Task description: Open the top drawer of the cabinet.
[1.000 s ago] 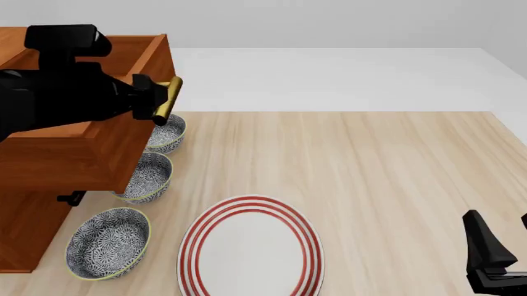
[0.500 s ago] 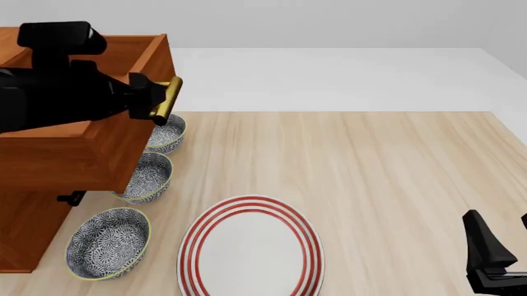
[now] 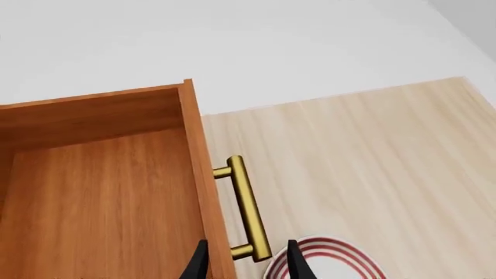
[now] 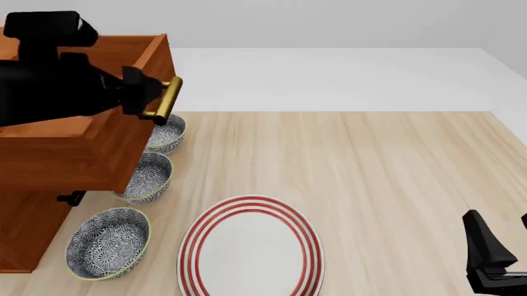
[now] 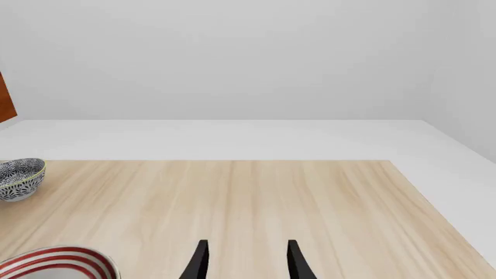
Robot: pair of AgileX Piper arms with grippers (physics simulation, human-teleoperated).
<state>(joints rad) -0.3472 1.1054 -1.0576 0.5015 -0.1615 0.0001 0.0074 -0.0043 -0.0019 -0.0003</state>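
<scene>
The cabinet (image 4: 24, 228) stands at the table's left edge. Its top drawer (image 4: 91, 148) is slid out toward the table's middle, and its bare wooden inside (image 3: 101, 192) shows from above. The brass bar handle (image 4: 165, 98) on the drawer front is in plain sight, also in the left wrist view (image 3: 246, 203). My left gripper (image 4: 142, 92) hovers over the drawer just behind the handle, open, its fingertips (image 3: 200, 263) straddling the handle's near end without touching it. My right gripper (image 4: 494, 246) rests open and holding nothing at the near right corner (image 5: 246, 261).
Three patterned bowls (image 4: 167, 134) (image 4: 147, 177) (image 4: 108, 242) sit in a row beside the cabinet, partly under the open drawer. A red-striped white plate (image 4: 249, 250) lies near the front middle. The light wood tabletop (image 4: 387, 172) stretches to the right.
My left gripper has drawn back up and to the left, away from the brass handle, leaving more of the handle exposed. The drawer and right arm have stayed put.
</scene>
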